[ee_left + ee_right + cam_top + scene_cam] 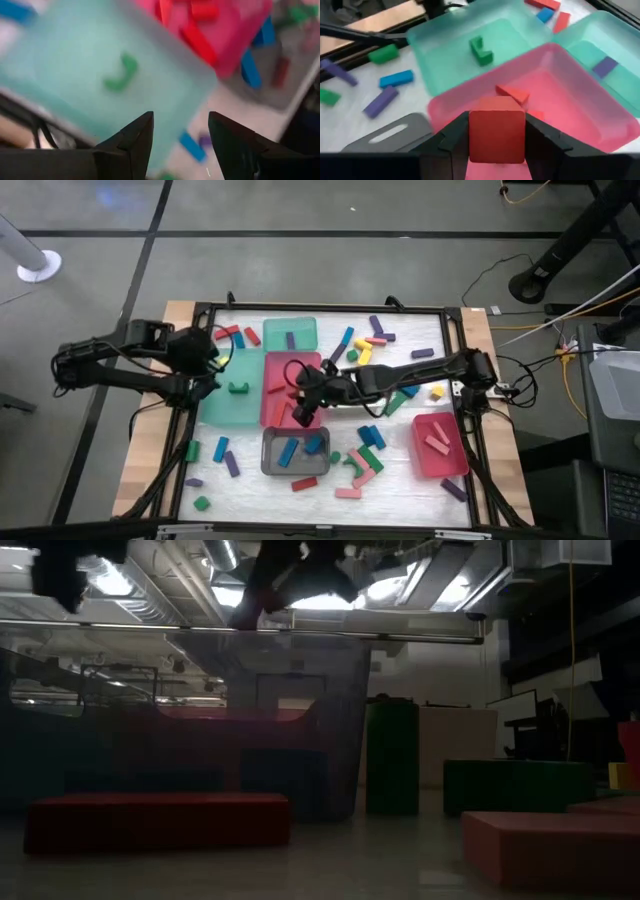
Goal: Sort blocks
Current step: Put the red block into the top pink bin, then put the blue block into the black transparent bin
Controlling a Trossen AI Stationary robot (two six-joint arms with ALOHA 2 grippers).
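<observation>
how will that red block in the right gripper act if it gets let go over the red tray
The red block looks solid and flat-faced, so it should probably drop and settle, not roll. It sits between the right gripper fingers with a smooth face showing, so it might slip easily. The red tray already holds red pieces, so it could land tilted on one.

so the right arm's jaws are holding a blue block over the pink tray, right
Not quite: the block between the right gripper jaws is red, not blue. The right wrist view shows it over the pink tray, as you said.
</observation>
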